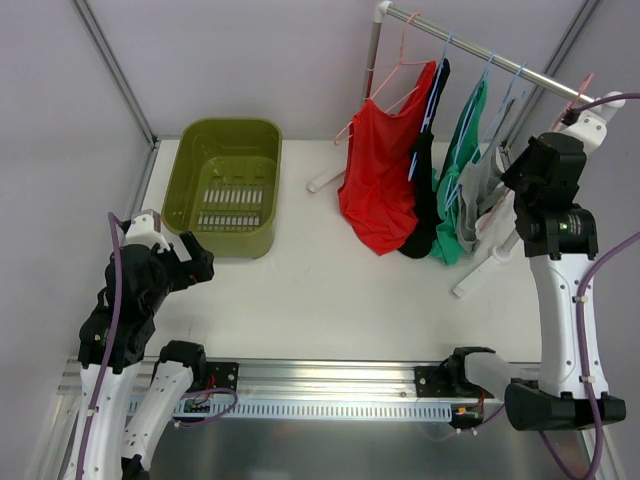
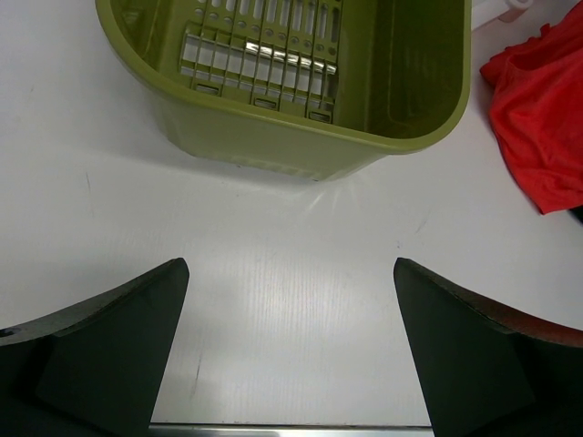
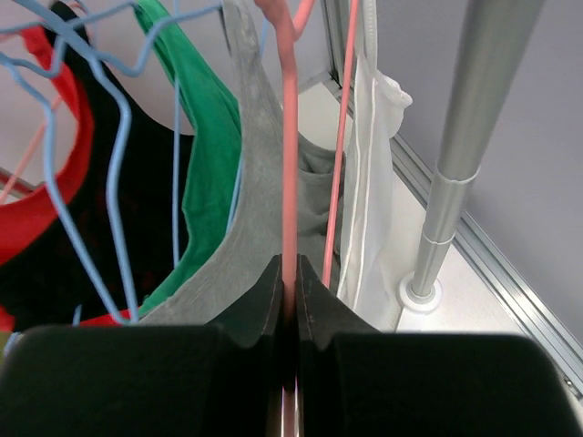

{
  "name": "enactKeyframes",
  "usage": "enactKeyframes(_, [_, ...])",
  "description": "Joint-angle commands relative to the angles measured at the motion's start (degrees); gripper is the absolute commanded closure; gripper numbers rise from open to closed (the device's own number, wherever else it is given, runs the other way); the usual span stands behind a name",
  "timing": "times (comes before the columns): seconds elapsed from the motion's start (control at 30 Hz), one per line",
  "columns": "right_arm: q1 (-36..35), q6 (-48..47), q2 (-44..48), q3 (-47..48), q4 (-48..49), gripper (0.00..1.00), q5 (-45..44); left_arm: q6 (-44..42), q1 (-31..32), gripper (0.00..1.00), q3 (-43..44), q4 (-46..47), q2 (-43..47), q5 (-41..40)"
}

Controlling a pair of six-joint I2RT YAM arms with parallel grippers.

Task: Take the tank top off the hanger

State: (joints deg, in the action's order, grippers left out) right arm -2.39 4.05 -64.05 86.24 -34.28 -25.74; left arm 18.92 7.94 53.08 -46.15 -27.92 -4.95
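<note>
Several tank tops hang on wire hangers from a metal rail [image 1: 480, 50]: red [image 1: 380, 180], black [image 1: 425, 190], green [image 1: 460, 190], grey [image 1: 485, 190] and white [image 1: 495, 235]. My right gripper [image 1: 515, 182] is up at the right end of the rail. In the right wrist view it [image 3: 291, 273] is shut on a wire of the pink hanger [image 3: 290, 137], between the grey top [image 3: 250, 200] and the white top [image 3: 369, 182]. I cannot tell which of the two hangs on it. My left gripper [image 1: 195, 265] is open and empty, well above the table [image 2: 291, 264].
A green slotted basket [image 1: 222, 185] stands at the back left, just ahead of the left gripper [image 2: 301, 146]. The rail's upright post [image 3: 446, 182] and its foot stand right of the white top. Blue hangers [image 3: 109, 182] hold the black and green tops. Enclosure walls are close behind.
</note>
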Motion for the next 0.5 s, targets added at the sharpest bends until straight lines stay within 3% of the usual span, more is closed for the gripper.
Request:
enactKeyframes(0.0, [0.37, -0.89, 3.67, 3.94, 0.19, 1.00, 2.44, -0.81, 0.49, 0.01, 0.44, 1.68, -0.55, 1.17])
enactKeyframes(0.1, [0.28, -1.42, 7.00, 3.50, -3.24, 1.00, 6.48, -1.69, 0.49, 0.01, 3.07, 1.68, -2.04, 2.83])
enactKeyframes(0.2, [0.28, -1.86, 12.01, 1.84, -7.19, 1.00, 11.31, -1.78, 0.49, 0.01, 7.99, 1.85, -5.12, 9.68])
enactKeyframes(0.33, [0.37, -5.89, 19.74, 0.16, -13.60, 1.00, 18.08, -1.87, 0.49, 0.01, 16.95, 4.57, -13.45, 23.28])
enactKeyframes(0.37, [0.37, -6.25, 21.23, -0.01, -16.40, 1.00, 18.44, -1.61, 0.49, 0.01, 21.23, 6.32, -15.56, 31.41])
enactKeyframes(0.47, [0.28, -7.21, 26.60, 0.25, -21.59, 1.00, 22.20, 1.11, 2.41, 0.01, 29.84, 11.67, -24.97, 43.24])
